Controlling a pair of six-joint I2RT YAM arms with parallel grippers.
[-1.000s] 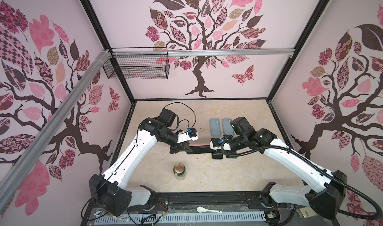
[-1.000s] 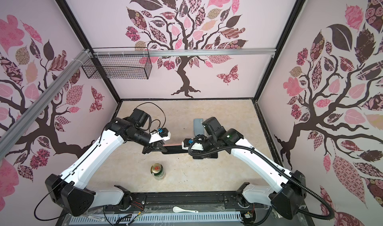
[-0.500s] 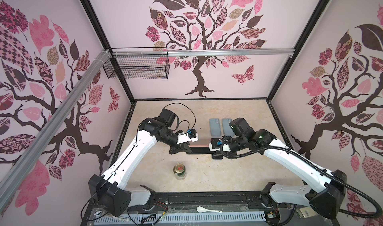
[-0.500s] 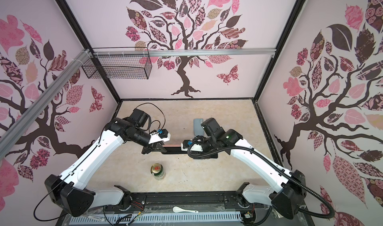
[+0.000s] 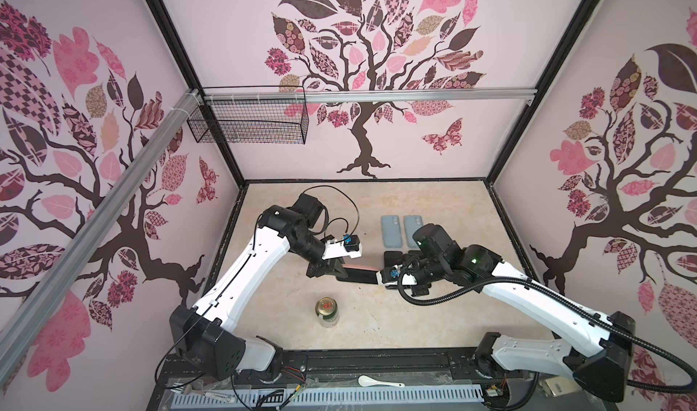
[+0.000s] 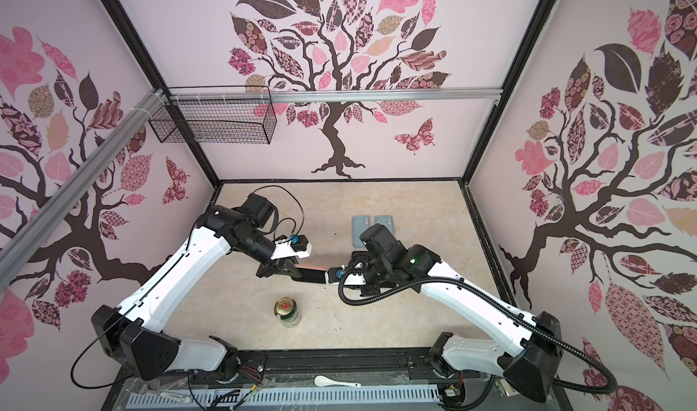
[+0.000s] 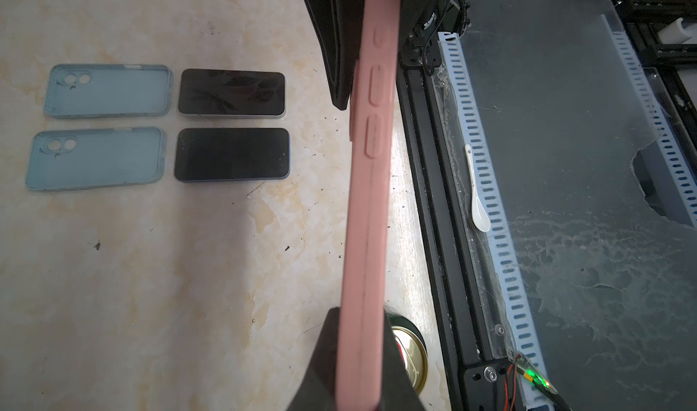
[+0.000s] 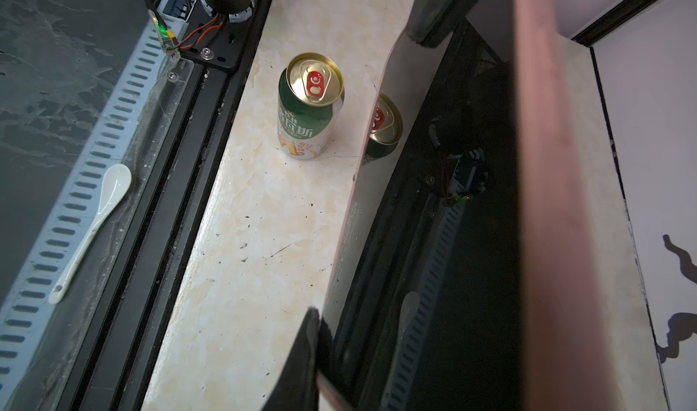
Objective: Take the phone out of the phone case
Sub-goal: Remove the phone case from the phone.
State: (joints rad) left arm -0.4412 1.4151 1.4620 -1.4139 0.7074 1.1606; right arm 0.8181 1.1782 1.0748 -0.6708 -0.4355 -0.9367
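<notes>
A pink phone case (image 5: pixel 361 267) with the dark phone (image 5: pixel 358 276) in it hangs on edge above the table's middle, seen in both top views, case (image 6: pixel 318 266). My left gripper (image 5: pixel 332 271) is shut on one end; in the left wrist view its black fingers (image 7: pixel 328 352) pinch the case (image 7: pixel 367 201) from both sides. My right gripper (image 5: pixel 384 277) is shut on the other end. In the right wrist view one finger (image 8: pixel 307 345) lies against the case lip beside the glossy screen (image 8: pixel 433 220); the other finger is hidden.
Two empty blue cases (image 7: pixel 107 90) (image 7: pixel 96 158) and two bare phones (image 7: pixel 231 93) (image 7: pixel 232 153) lie flat on the table behind the arms. A green can (image 5: pixel 326 311) stands near the front. A white spoon (image 5: pixel 379 382) lies on the front rail. A wire basket (image 5: pixel 249 120) hangs on the back wall.
The right arm has edged slightly toward the left arm. Both grippers still hold the cased phone in nearly the same place.
</notes>
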